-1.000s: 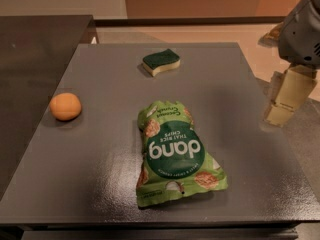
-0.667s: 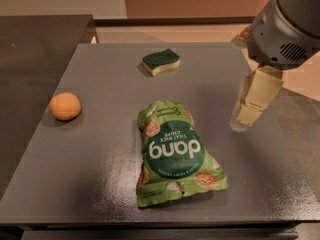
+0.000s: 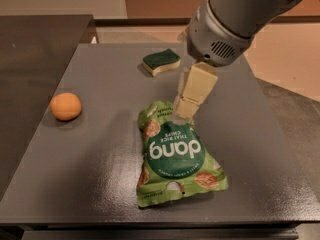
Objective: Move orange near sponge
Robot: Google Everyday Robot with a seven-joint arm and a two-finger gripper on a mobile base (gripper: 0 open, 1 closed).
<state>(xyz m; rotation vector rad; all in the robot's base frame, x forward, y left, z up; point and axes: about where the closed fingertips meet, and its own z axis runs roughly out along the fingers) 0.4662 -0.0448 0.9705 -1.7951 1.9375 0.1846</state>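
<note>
Chip bag (image 3: 177, 156): lying flat at near centre of the worktop (image 3: 100, 174), playing no part in the job.
Orange (image 3: 65, 106): sitting at the left edge, mid-depth, untouched and well apart from its goal.
Gripper (image 3: 184, 111): hanging over the bag's far end, carrying nothing, presumably due to go left for the fruit. It is spread wide.
Sponge (image 3: 161, 61): resting far centre, marking the destination.

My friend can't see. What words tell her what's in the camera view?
A robot's gripper hangs over the far end of a green chip bag in the middle of a grey table. An orange sits near the left edge, and a sponge lies at the far side.
</note>
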